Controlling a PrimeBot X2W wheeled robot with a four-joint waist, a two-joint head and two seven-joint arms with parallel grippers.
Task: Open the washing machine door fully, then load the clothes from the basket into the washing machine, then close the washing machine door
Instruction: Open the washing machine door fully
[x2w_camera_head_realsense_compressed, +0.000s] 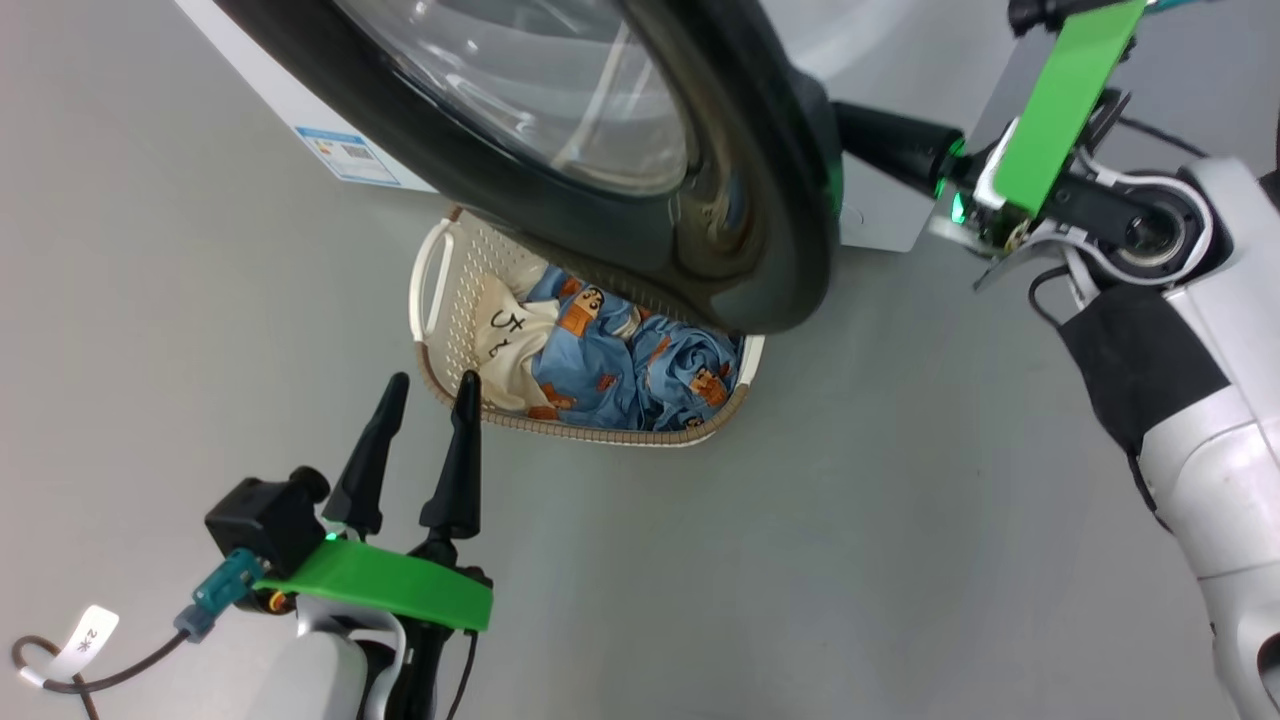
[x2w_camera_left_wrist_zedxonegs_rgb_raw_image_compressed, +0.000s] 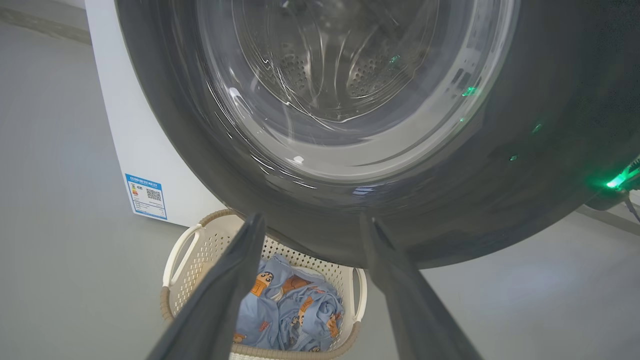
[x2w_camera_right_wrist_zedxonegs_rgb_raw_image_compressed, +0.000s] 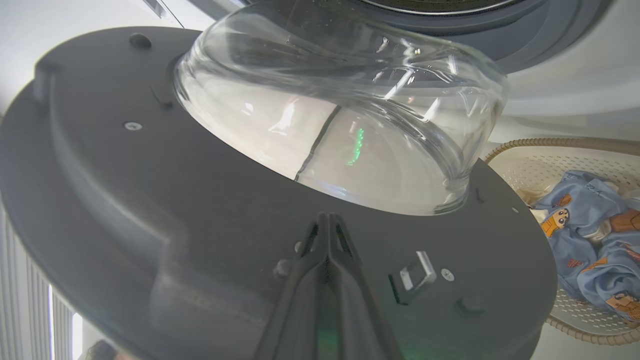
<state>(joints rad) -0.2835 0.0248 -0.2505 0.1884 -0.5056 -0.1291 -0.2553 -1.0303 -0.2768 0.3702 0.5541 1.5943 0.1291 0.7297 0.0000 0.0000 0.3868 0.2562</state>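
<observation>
Right gripper (x2w_camera_right_wrist_zedxonegs_rgb_raw_image_compressed: 327, 220): fingers pressed flat together with nothing between them, tips against the dark inner face of the washing machine door (x2w_camera_right_wrist_zedxonegs_rgb_raw_image_compressed: 150, 200), just beside its metal latch (x2w_camera_right_wrist_zedxonegs_rgb_raw_image_compressed: 417, 270). In the head view this gripper (x2w_camera_head_realsense_compressed: 870, 135) meets the door's right rim.

Left gripper (x2w_camera_head_realsense_compressed: 432, 385): fingers spread wide and empty, held up short of the basket (x2w_camera_head_realsense_compressed: 600, 432), not touching it.

The door stands swung out from the washing machine (x2w_camera_head_realsense_compressed: 290, 110), and its lower rim overhangs the far side of the basket. The basket sits on the grey floor (x2w_camera_head_realsense_compressed: 850, 550) and holds the clothes (x2w_camera_head_realsense_compressed: 640, 370): light blue printed fabric, with a cream piece at the left. A blue label (x2w_camera_head_realsense_compressed: 350, 157) marks the machine's lower corner, to the far left.
</observation>
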